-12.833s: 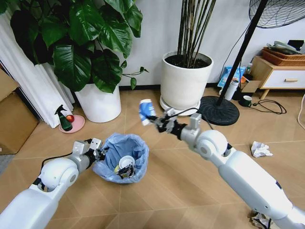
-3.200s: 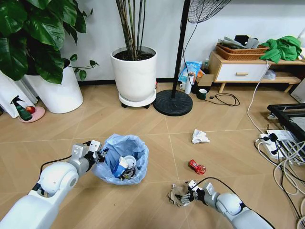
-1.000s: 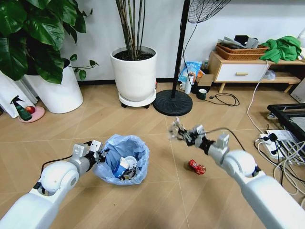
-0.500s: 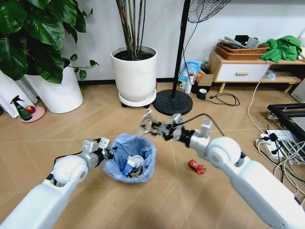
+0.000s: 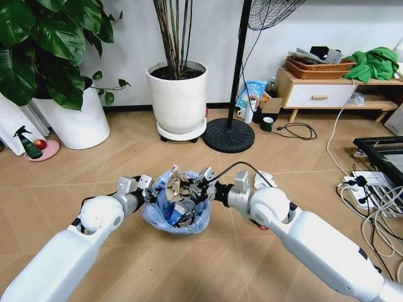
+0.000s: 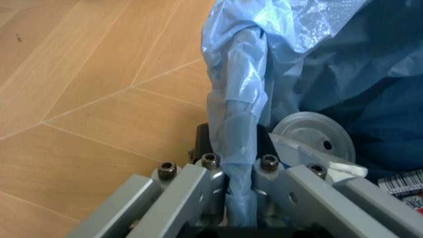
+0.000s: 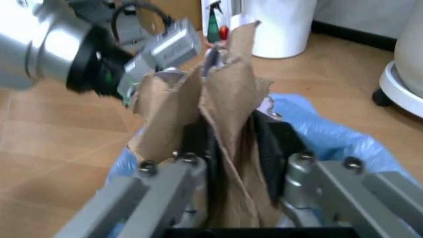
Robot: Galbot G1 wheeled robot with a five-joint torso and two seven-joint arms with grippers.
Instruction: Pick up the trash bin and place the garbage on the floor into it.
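Right gripper: centre of the head view, directly above the trash bin. Jaws nearly closed, clamping a crumpled brown paper wad; in the right wrist view the same paper stands up between the dark finger pads, torn edges splayed.

Left gripper: at the bin's rim, left of centre in the head view. Jaws drawn tight on a gathered fold of the light blue bag liner, with the black finger pads on either side of it.

Bin contents, left wrist view: white round lid; a packet with a barcode, digits unreadable.

Other garbage, head view: a crumpled white paper wad on the wooden floor just beyond the right arm, centre right.

No brand names legible.
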